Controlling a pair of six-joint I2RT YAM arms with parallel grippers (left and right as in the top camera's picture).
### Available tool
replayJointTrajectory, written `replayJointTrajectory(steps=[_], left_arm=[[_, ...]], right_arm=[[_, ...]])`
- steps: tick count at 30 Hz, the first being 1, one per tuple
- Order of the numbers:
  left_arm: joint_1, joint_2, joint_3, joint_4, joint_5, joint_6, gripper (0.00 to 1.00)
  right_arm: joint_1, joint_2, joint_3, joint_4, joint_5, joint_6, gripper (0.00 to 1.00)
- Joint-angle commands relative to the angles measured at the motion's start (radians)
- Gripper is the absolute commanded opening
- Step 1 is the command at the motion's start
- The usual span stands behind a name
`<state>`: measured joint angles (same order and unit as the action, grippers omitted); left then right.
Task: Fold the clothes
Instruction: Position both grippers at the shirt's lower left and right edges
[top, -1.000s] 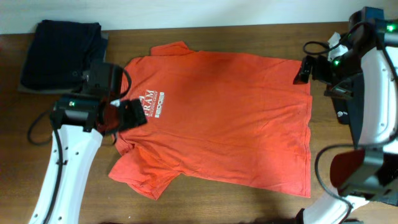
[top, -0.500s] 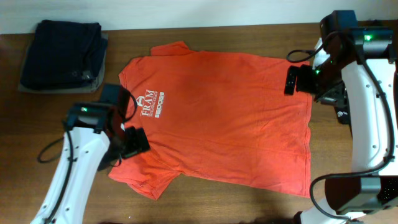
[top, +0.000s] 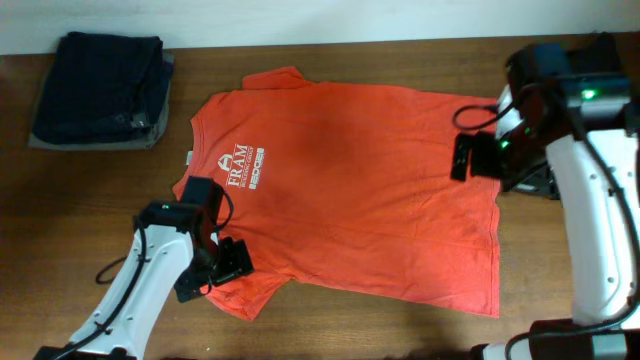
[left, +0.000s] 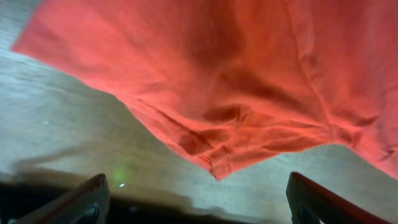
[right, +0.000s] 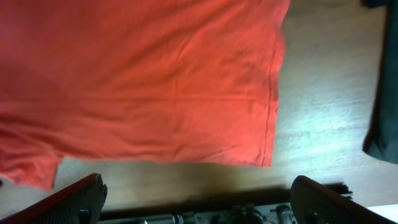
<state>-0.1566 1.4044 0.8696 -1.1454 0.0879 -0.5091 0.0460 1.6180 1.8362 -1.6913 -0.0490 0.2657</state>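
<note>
Red-orange T-shirt (top: 370, 190) lies spread flat mid-tabletop (top: 350, 325), front up. Neck is to the left, hem (top: 495, 220) to the right, white lettering (top: 245, 166) on the chest at left.

Your left fingers (left: 87, 200) are over the near-left sleeve (top: 225, 295), released and spread wide. In the left wrist view the wrinkled sleeve edge (left: 217, 163) sits in the gap between them, not pinched, with wood showing below it.

Your right fingers (right: 81, 198) are released too, wide apart, grasping nothing. The overhead view puts them over the right part of the shirt, just inside the hem toward the far side. The right wrist view shows the hem edge and one shirt corner on bare wood, cloth flat with light creases.

Dark folded pile (top: 100, 85) sits at the far-left corner of the tabletop, apart from the shirt. A dark item (right: 380, 124) shows at the right edge of the right wrist view; can't tell what it is.
</note>
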Motion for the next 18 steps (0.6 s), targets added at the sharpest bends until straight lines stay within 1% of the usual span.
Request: replayJointTrajectory(steps=[1, 2, 3, 7, 12, 18], left_arm=[[0.002, -0.01, -0.031, 0.032, 0.025, 0.032, 0.9], [0.002, -0.01, -0.034, 0.039, 0.024, 0.033, 0.89], [0.002, -0.01, -0.036, 0.043, 0.02, 0.033, 0.85], [0.002, 0.014, -0.049, 0.07, 0.02, 0.04, 0.82], [0.002, 0.077, -0.061, 0.1, 0.021, 0.044, 0.73], [0.002, 0.129, -0.063, 0.105, 0.02, 0.051, 0.73]], right_arm=[[0.032, -0.032, -0.071, 0.011, 0.002, 0.014, 0.99], [0.035, -0.038, -0.089, 0.015, 0.001, 0.018, 0.99], [0.039, -0.044, -0.106, 0.02, 0.001, 0.027, 0.99], [0.041, -0.071, -0.171, 0.039, 0.001, 0.032, 0.99], [0.041, -0.088, -0.22, 0.062, -0.008, 0.032, 0.99], [0.049, -0.09, -0.252, 0.077, -0.022, 0.032, 0.99]])
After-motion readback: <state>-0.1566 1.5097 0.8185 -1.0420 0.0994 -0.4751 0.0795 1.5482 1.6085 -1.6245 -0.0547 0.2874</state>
